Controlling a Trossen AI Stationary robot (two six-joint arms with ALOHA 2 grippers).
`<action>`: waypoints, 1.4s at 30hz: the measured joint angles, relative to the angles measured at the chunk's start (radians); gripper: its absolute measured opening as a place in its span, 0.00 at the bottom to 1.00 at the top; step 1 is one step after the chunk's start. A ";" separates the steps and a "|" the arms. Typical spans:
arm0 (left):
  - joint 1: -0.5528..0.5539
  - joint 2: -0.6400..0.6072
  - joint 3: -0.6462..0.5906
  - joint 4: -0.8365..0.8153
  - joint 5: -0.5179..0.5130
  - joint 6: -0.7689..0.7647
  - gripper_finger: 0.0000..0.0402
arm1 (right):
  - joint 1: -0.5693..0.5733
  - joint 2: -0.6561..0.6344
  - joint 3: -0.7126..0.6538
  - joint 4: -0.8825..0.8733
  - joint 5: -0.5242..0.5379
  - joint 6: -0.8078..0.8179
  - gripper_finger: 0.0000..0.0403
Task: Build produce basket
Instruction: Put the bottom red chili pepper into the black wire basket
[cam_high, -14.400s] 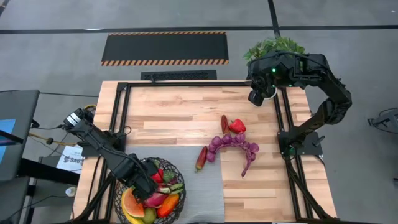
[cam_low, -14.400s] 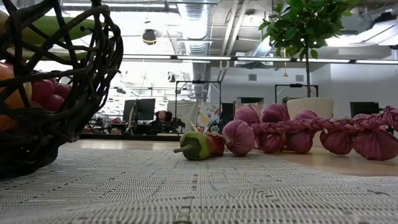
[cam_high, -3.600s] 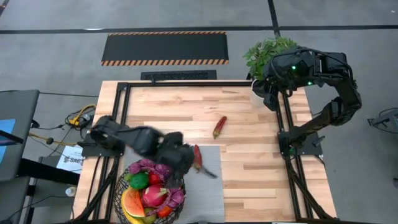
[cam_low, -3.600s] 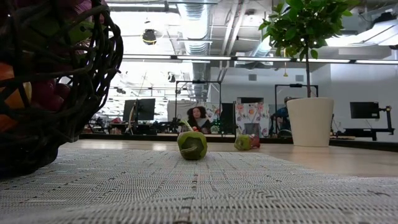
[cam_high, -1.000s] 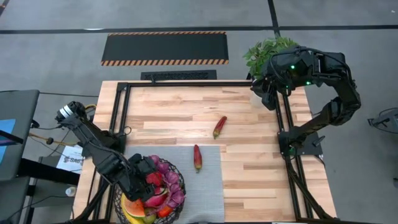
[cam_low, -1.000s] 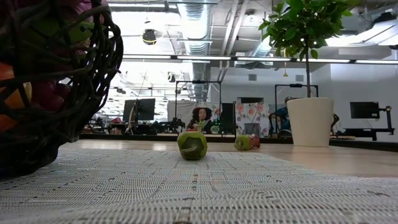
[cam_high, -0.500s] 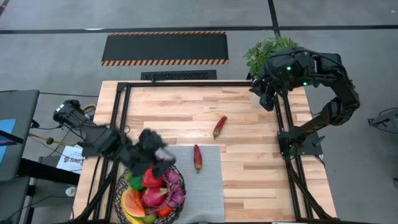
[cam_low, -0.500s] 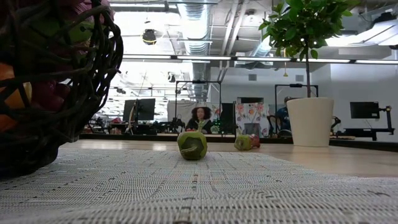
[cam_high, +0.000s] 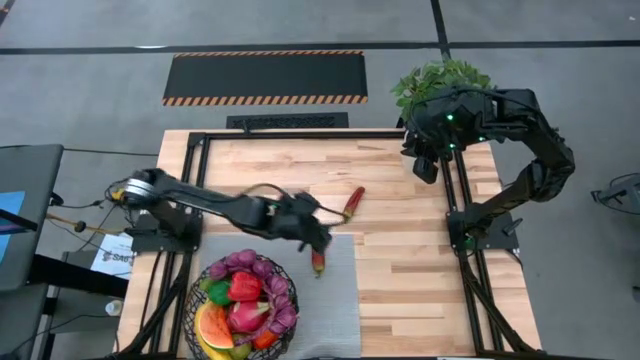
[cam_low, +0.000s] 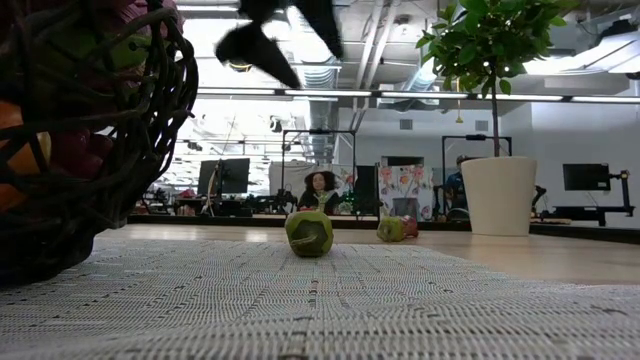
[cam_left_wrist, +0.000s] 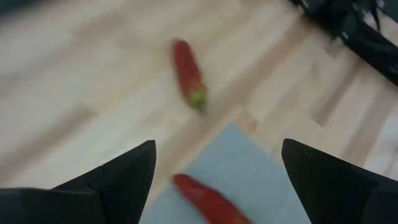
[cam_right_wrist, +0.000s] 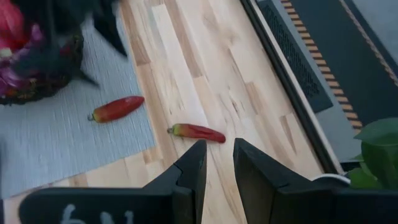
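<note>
Desk (cam_high: 400, 300) of pale wooden planks, edged by a black metal frame, has wide bare wood across its right half and along the far side; a grey woven mat (cam_high: 340, 310) covers the near middle. At the near left corner, partly on the mat, sits the round black wire-mesh basket (cam_high: 195, 300), filled with a red pepper, a pink dragonfruit, a string of purple onions, a green fruit and a watermelon slice. Two pieces of the produce lie outside it: a red chilli pepper with a green stem (cam_high: 318, 264) on the mat's far edge, its long axis running far to near with the stem end near, and a second red chilli pepper (cam_high: 353, 203) on bare wood beyond it, tilted diagonally. The left gripper (cam_high: 318, 232) reaches across from the left side to high above the chilli on the mat, jaws spread wide and holding nothing. The right gripper (cam_high: 424, 166) waits at the far right corner beside a leafy green plant in a white pot (cam_high: 437, 78), jaws drawn close together with a narrow gap, empty.
</note>
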 joint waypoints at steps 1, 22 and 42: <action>0.005 0.035 0.000 0.037 0.029 -0.001 0.83 | 0.002 0.000 0.000 0.000 -0.001 0.013 0.26; 0.013 0.493 0.352 -0.279 0.312 -0.477 0.83 | 0.008 -0.002 0.000 -0.003 -0.004 -0.063 0.26; -0.005 0.578 0.352 -0.275 0.366 -0.614 0.80 | 0.008 -0.002 0.000 -0.003 -0.004 -0.152 0.26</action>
